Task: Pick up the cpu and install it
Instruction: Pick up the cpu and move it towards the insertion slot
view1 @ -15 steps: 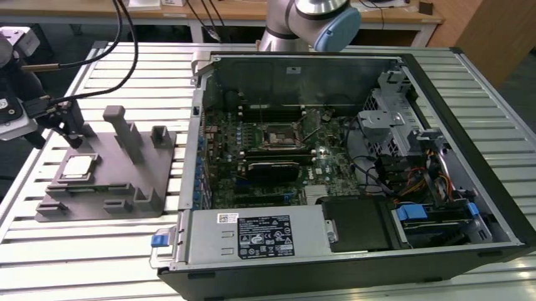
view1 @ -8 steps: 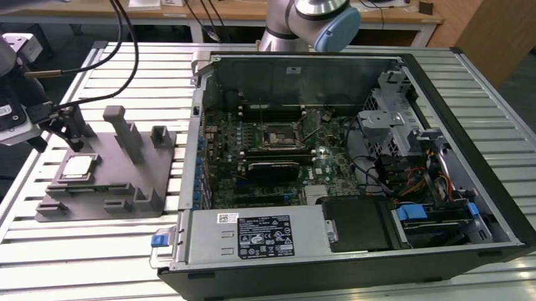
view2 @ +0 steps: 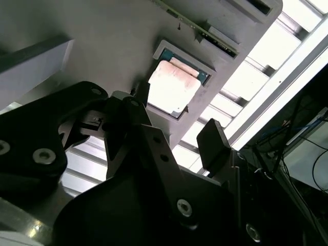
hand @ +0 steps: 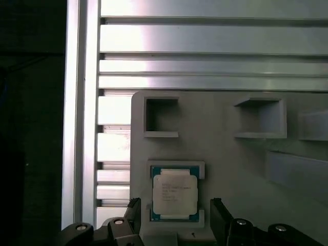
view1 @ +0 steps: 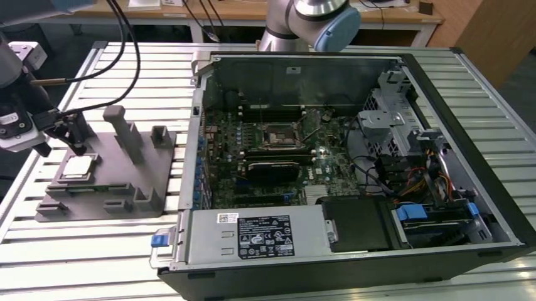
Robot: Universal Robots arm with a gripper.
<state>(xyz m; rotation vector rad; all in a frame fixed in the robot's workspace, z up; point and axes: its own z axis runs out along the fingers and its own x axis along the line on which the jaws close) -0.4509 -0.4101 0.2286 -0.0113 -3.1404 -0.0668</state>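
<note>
The cpu [view1: 78,167], a small square chip with a silvery top, lies flat in a shallow pocket of the grey fixture block [view1: 125,182] at the exterior view's left. My gripper [view1: 60,149] hangs just above it, open, its dark fingers straddling the chip with nothing between them. In both wrist views the cpu [view2: 171,87] [hand: 174,193] sits in its recess with one finger on each side. The gripper [view2: 177,123] [hand: 176,218] does not touch it. The black motherboard socket [view1: 277,137] lies inside the open computer case.
The open computer case [view1: 469,81] fills the middle and the exterior view's right of the slatted metal table [view1: 84,263]. Upright grey posts [view1: 124,133] stand on the fixture beside the gripper. Cables [view1: 125,44] hang above the fixture. The arm's base [view1: 310,25] stands behind the case.
</note>
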